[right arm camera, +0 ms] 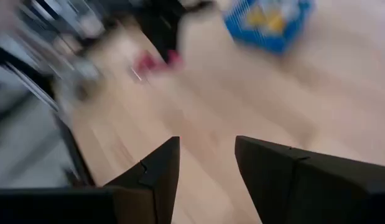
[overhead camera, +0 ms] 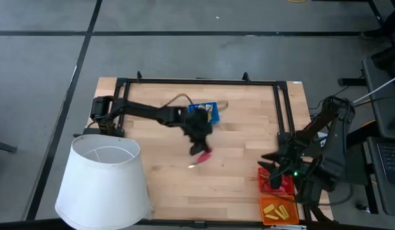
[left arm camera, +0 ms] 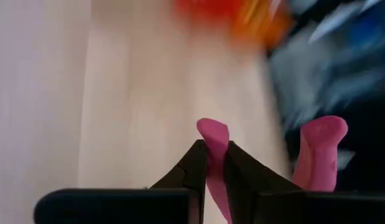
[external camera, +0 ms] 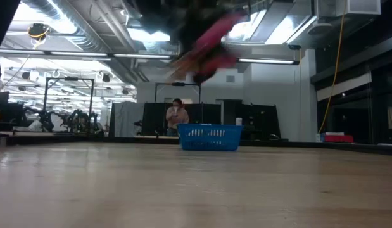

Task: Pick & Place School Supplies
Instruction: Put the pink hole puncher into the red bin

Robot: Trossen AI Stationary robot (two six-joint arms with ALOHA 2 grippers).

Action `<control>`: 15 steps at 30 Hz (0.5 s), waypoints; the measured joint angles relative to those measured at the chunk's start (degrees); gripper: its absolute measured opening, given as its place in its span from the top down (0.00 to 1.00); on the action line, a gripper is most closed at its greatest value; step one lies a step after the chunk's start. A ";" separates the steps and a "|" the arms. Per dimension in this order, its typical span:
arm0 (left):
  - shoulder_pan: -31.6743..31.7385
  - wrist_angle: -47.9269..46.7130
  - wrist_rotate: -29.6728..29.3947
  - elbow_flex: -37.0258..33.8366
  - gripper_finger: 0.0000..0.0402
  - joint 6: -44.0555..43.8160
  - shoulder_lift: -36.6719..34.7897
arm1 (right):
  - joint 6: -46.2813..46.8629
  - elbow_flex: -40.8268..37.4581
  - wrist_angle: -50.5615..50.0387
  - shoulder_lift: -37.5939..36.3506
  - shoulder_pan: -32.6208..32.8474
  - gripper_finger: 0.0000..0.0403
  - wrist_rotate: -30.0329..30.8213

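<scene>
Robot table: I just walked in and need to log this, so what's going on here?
The left tool is shut on one handle of a red-handled plier-like tool, carrying it above the middle of the wooden table, near the blue tray. The right tool is moving, part open, at the table's right edge, over the red tray; the orange tray beside it holds yellow packs. A white lampshade stands at the table's corner near the left arm's base.
</scene>
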 joint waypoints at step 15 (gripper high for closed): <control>4.45 38.46 0.27 5.13 0.93 -22.38 3.40 | -22.25 0.11 14.40 -10.29 -5.65 0.60 12.42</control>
